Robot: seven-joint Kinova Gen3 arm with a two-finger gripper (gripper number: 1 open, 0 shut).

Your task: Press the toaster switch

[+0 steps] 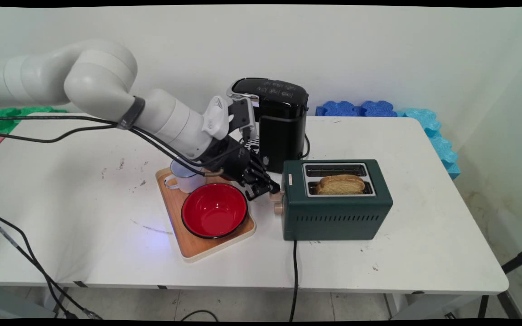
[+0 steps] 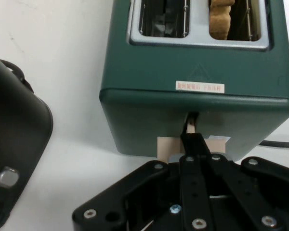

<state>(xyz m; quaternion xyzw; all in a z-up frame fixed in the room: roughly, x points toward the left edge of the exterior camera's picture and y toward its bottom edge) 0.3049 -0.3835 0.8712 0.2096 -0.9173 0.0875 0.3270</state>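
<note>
Green toaster (image 1: 335, 213) stands on the white desk (image 1: 424, 244), a bread slice (image 1: 341, 184) up in its near slot; the end effector (image 1: 270, 189) presses against its lever (image 2: 191, 126) on the end face, fingers drawn together on it. Just beside sits a wooden tray (image 1: 197, 246) carrying a red bowl (image 1: 214, 210) and mug (image 1: 187, 180); a black coffee machine (image 1: 279, 122) stands behind

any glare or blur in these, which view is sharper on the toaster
Main view: even light, glossy shine inside the red bowl, soft shadows. Hand view: dark green toaster sharp, label readable; black gripper linkage blocks the bottom, black coffee machine cropped at left.
</note>
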